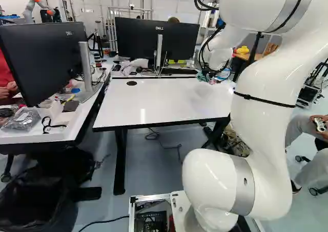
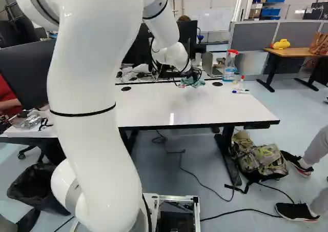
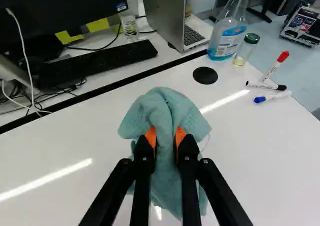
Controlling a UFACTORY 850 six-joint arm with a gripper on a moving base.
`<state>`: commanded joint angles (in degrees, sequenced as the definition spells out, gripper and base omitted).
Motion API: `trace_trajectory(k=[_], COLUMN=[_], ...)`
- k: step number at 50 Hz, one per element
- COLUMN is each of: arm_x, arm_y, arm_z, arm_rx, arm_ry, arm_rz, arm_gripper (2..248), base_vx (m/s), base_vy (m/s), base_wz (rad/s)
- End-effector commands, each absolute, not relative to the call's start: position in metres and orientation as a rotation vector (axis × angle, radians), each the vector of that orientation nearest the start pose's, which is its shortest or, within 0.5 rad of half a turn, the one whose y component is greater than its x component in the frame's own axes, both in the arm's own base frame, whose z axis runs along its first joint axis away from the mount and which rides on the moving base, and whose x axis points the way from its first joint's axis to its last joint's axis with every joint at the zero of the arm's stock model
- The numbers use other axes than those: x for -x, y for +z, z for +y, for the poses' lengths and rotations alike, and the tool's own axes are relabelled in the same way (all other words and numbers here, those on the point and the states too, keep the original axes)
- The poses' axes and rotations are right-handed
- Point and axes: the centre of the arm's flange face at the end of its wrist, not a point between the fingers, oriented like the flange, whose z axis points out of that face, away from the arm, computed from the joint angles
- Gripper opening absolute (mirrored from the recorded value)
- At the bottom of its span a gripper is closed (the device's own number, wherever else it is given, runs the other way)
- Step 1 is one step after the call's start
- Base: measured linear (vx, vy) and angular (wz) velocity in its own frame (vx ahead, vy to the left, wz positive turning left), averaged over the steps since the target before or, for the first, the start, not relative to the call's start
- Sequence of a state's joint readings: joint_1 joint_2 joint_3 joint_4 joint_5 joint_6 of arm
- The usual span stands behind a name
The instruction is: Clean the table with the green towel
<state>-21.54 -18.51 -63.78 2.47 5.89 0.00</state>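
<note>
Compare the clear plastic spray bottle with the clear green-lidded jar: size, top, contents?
The red-headed clear spray bottle is taller and wider than the small clear green-lidded jar. The bottle narrows to a spray head; the jar has a flat lid. The bottle holds blue liquid; the jar shows just some yellow low down. Both stand on the white table.

The left base view looks ahead and a little down from behind the white arm (image 1: 261, 109), on its left, with the white table (image 1: 164, 101) a short way beyond. The right base view faces the same way from the arm's other side — both share the table and black monitors (image 1: 156, 39). The wrist view looks down along the black gripper (image 2: 195, 78), close above the table, and shares the spray bottle (image 3: 227, 28) with the right base view.
</note>
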Motion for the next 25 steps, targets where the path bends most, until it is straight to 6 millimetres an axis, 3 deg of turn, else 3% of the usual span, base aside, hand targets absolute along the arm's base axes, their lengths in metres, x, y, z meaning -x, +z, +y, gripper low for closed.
trace_trajectory(k=[25], arm_x=[-0.559], arm_y=[0.454], arm_z=[-0.261], arm_rx=[2.936], arm_ry=[-1.341], arm_rz=[0.720], arm_gripper=[61], base_vx=[0.000], base_vy=[0.000], base_wz=[0.000])
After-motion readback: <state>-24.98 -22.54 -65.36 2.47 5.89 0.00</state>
